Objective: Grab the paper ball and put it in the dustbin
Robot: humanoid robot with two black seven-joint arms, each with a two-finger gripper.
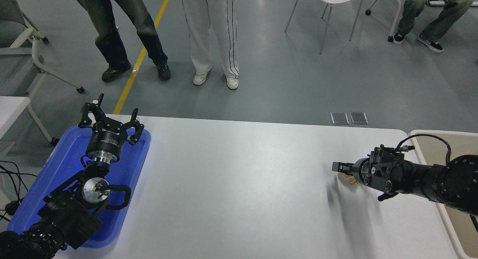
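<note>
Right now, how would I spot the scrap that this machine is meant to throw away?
Start at the white table and go to its right side, near the cream-rimmed dustbin. There the right claw reaches in low over a small tan paper ball. It is the only crumpled, beige lump on the tabletop; the blue tray sits far off on the left.

The right end effector (338, 167) is hiding most of the paper ball (349, 180), and the picture's right edge is cutting off the dustbin (414, 139).
</note>
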